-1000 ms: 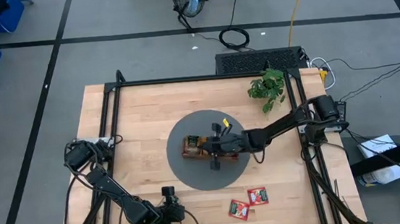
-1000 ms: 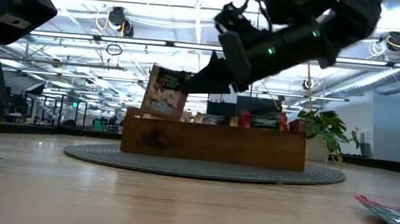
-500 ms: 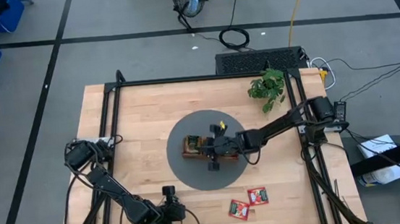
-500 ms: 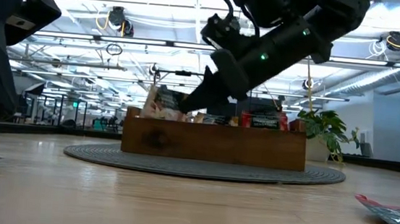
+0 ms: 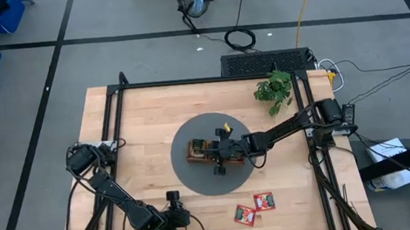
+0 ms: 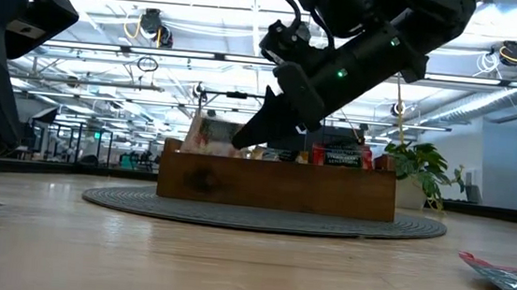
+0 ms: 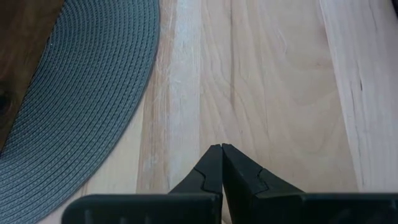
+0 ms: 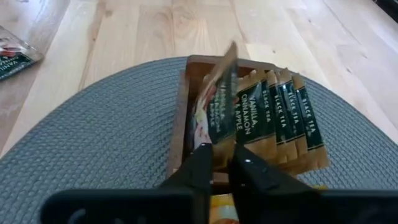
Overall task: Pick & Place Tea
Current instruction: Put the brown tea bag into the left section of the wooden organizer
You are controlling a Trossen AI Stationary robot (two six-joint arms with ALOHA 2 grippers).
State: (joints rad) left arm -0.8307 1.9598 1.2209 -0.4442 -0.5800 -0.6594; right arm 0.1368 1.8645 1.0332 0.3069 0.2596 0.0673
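The wooden tray [image 5: 195, 150] stands on a round grey mat [image 5: 196, 181] at the table's middle. My right gripper [image 8: 222, 163] is over the tray's left end, just opening on a tan sachet [image 8: 216, 106] that leans tilted in the end compartment beside a row of tan-and-green sachets [image 8: 283, 115]. In the low view the sachet [image 6: 205, 133] sticks up above the tray's wall [image 6: 274, 186]. Two red sachets [image 5: 253, 207] lie flat on the table near its near edge. My left gripper [image 7: 222, 150] is shut and touches nothing, low over bare wood beside the mat. My right gripper is letting go of the tan sachet between its two fingers at the sachet's edge [image 8: 207, 138], the one toward the table's right. The fingers come slanting down from the table's right. The sachet sits tilted, its lower part inside the tray's left end compartment.
A small green plant [image 5: 273, 88] stands at the table's far right. More sachets fill the tray's other compartments, red ones [image 6: 337, 156] among them. A black frame [image 5: 111, 101] runs along the table's sides. Bare wood lies left of the mat.
My right gripper has moved down. The tan sachet, held upright above the tray a second ago, has come down into the tray's left end compartment and has tipped over to a slant.
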